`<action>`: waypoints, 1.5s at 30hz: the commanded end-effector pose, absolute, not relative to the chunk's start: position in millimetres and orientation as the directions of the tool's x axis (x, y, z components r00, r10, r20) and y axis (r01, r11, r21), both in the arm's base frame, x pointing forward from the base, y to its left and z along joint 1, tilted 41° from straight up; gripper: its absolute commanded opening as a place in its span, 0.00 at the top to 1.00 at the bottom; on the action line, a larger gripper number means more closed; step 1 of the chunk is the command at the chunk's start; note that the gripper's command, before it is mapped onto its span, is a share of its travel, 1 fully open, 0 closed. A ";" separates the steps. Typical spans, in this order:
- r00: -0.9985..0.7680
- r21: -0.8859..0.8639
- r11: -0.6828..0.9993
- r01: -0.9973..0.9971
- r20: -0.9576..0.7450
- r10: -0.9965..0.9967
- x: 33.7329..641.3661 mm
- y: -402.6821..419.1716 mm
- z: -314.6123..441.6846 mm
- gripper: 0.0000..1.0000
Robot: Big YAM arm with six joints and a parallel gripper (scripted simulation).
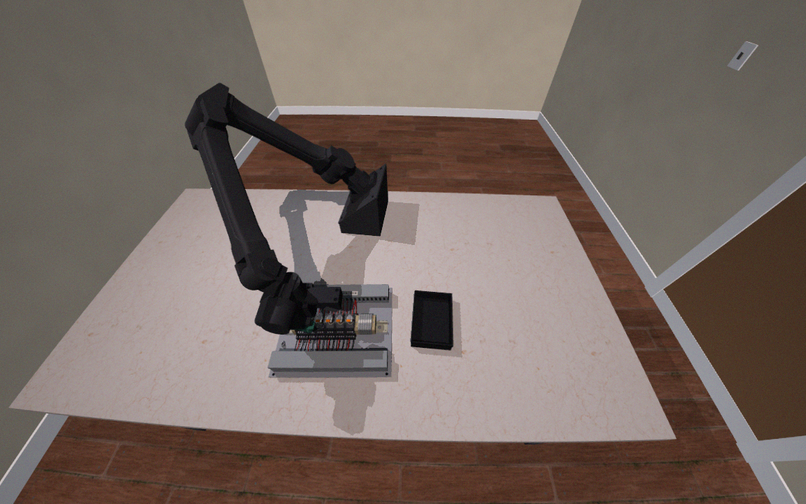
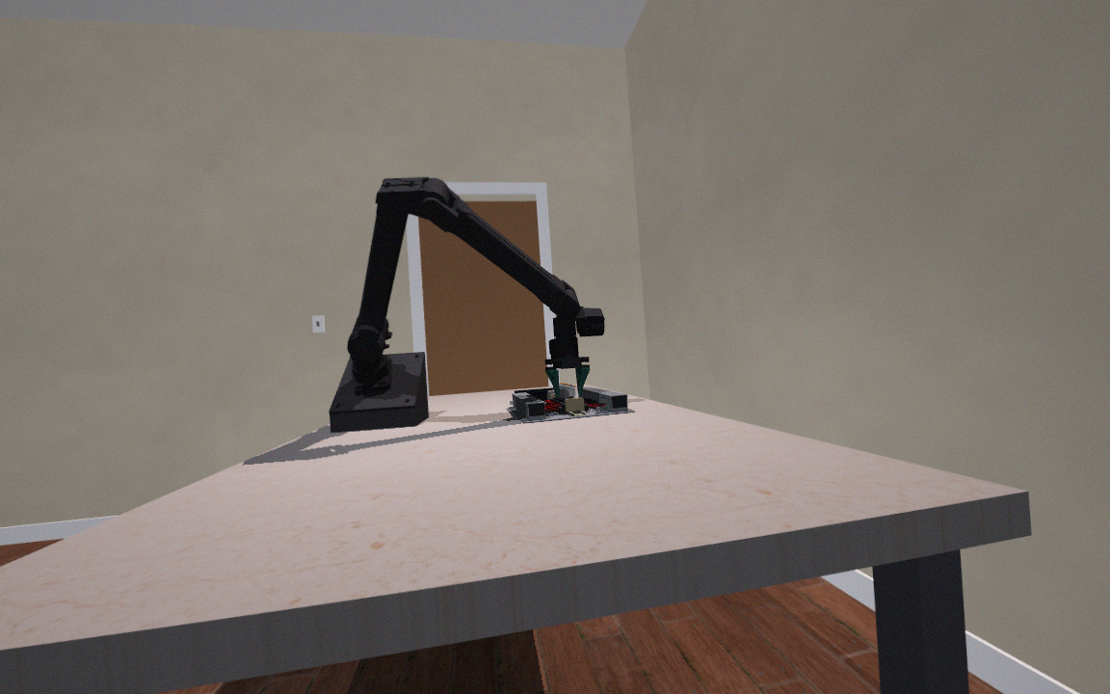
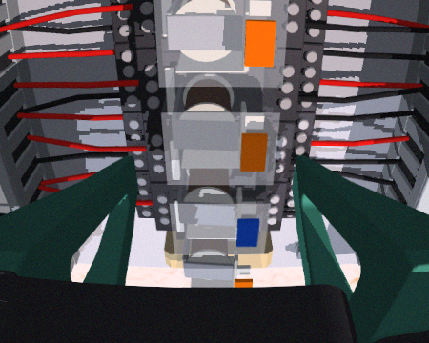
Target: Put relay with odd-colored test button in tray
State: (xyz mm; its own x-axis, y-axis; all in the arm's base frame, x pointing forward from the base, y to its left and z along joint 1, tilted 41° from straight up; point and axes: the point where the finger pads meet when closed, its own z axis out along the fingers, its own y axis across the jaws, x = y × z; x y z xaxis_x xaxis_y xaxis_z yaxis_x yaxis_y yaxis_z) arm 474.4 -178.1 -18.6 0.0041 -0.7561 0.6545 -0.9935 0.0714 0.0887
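The relay with the blue test button (image 3: 248, 232) sits in the socket row, low in the wrist view. The relays beside it have orange buttons, one (image 3: 254, 152) above it and one (image 3: 243, 283) partly hidden below it. More orange-buttoned relays (image 1: 338, 319) show in the top view. My gripper (image 3: 214, 171) (image 2: 568, 395) is open and points down over the row, one green finger on each side, with nothing held. Whether the fingers touch anything is not clear. The black tray (image 1: 432, 344) stands open side up and empty on the bench, right of the relay panel.
Grey wire ducts (image 1: 328, 360) (image 1: 373, 291) run along both long sides of the panel. Red and black wires (image 3: 367, 143) span between sockets and ducts on both sides. A ribbed, light-coloured block (image 1: 366, 323) sits at the tray end of the row.
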 end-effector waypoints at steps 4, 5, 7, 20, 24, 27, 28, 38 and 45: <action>0.001 0.088 0.075 -0.993 0.655 -0.756 477.8 -185.7 -20.9 0.41; 0.001 0.088 0.075 -0.993 0.655 -0.756 477.8 -185.7 -20.9 0.41; 0.001 0.088 0.075 -0.993 0.655 -0.756 477.9 -185.7 -20.8 0.41; 0.001 0.087 0.075 -0.993 0.655 -0.756 478.1 -185.8 -20.7 0.41; 0.000 0.086 0.075 -0.993 0.655 -0.756 479.8 -186.0 -19.3 0.41; -0.002 0.084 0.075 -0.994 0.655 -0.756 482.1 -186.2 -17.4 0.41; -0.002 0.084 0.075 -0.994 0.655 -0.756 482.1 -186.2 -17.4 0.41; -0.004 0.081 0.076 -0.994 0.655 -0.755 486.5 -186.8 -13.2 0.41; -0.004 0.082 0.076 -0.994 0.655 -0.755 486.7 -186.9 -12.9 0.41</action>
